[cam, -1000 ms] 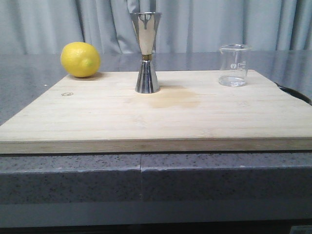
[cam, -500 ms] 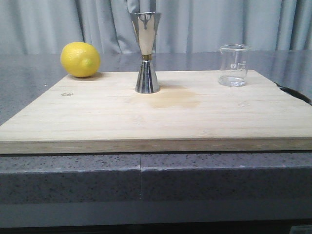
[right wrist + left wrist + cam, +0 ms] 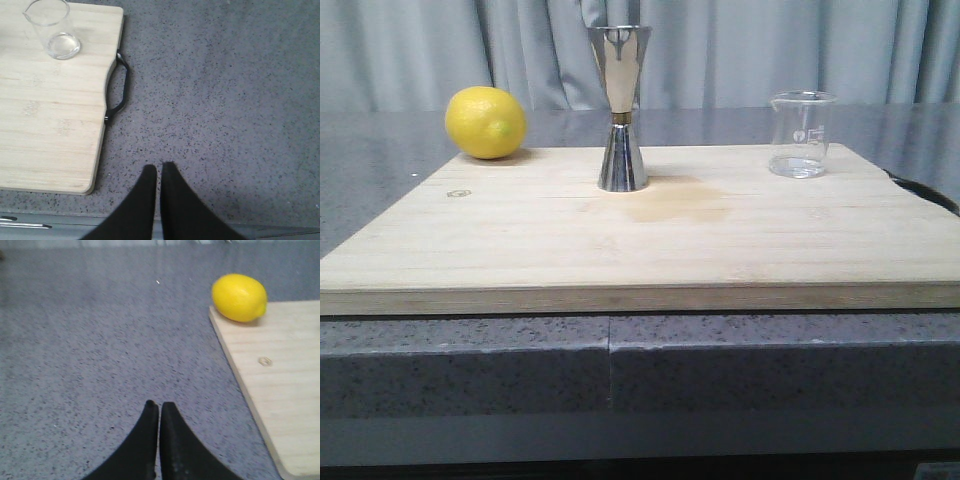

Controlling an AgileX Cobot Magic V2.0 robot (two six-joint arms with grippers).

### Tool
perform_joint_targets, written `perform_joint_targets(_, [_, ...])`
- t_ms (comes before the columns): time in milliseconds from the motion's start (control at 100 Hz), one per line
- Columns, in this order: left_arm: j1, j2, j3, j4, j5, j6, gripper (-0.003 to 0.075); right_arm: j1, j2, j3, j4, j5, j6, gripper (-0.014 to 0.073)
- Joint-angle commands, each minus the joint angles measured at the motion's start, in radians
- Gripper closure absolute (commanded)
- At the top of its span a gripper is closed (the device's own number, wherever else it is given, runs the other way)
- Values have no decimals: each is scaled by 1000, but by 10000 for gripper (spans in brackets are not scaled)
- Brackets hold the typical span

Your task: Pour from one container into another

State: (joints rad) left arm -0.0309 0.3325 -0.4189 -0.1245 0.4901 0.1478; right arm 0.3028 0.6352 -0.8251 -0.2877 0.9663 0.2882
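The clear glass beaker (image 3: 802, 134) stands upright at the back right of the wooden board (image 3: 640, 235); it also shows in the right wrist view as the beaker (image 3: 52, 29). The steel jigger (image 3: 621, 108) stands upright at the board's back middle. Neither gripper appears in the front view. My left gripper (image 3: 159, 405) hangs shut over the grey counter to the left of the board, holding nothing. My right gripper (image 3: 160, 168) is shut and empty over the counter to the right of the board, near its front corner.
A yellow lemon (image 3: 485, 122) lies at the board's back left corner, also seen as the lemon (image 3: 239, 297). A damp stain (image 3: 675, 203) marks the board in front of the jigger. The board's black handle (image 3: 121, 89) sticks out on its right side. Grey curtains hang behind.
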Motion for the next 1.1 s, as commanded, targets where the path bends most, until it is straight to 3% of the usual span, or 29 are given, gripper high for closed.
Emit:
perform_joint_targets(0, [29,-110,112,1,-239,-1,741,-5,-2,-30,-30,-63,1,603])
perform_joint_targets(110, [37,-237,272,1,-366,-1,741,-5,-2,-30,-30,-63,1,603])
perform_joint_targets(410, [37,-340,444,8,-460,-1,741,-5,-2,-30,-30,-63,1,603])
perform_joint_targets(1090, [20,-340,444,62,-470,-1,741,-5,-2,-30,-30,-63,1,603])
